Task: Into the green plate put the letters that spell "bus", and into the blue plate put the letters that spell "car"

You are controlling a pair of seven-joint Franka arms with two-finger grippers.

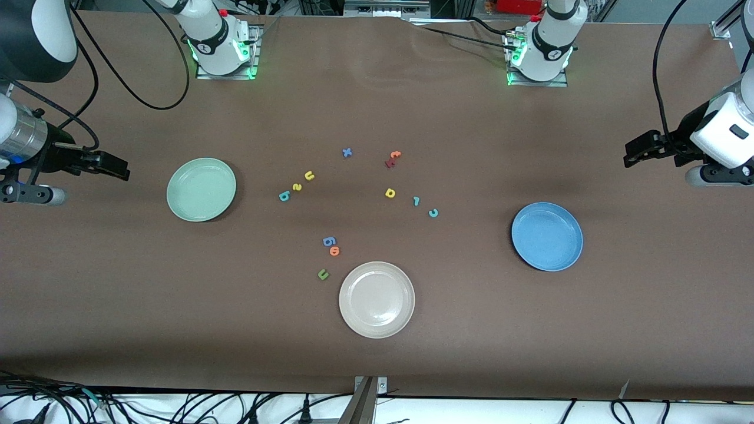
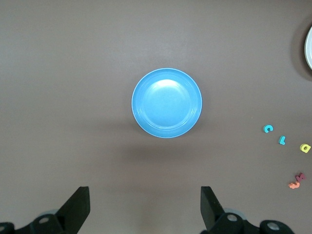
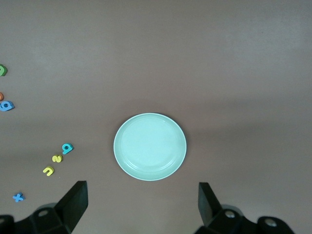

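Nothing is sorted: green plate [image 1: 201,189] and blue plate [image 1: 547,236] sit bare, twelve letters loose between; left gripper [image 2: 144,207] and right gripper [image 3: 141,204] hover, fingers wide.

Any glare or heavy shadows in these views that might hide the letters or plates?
Front view: even light, soft shadow bands across the brown table; the small foam letters stay readable. Left wrist view: a bright sheen on the round blue plate, a faint shadow beside it. Right wrist view: the round pale green plate shows barely any glare; a soft dark band crosses the table.
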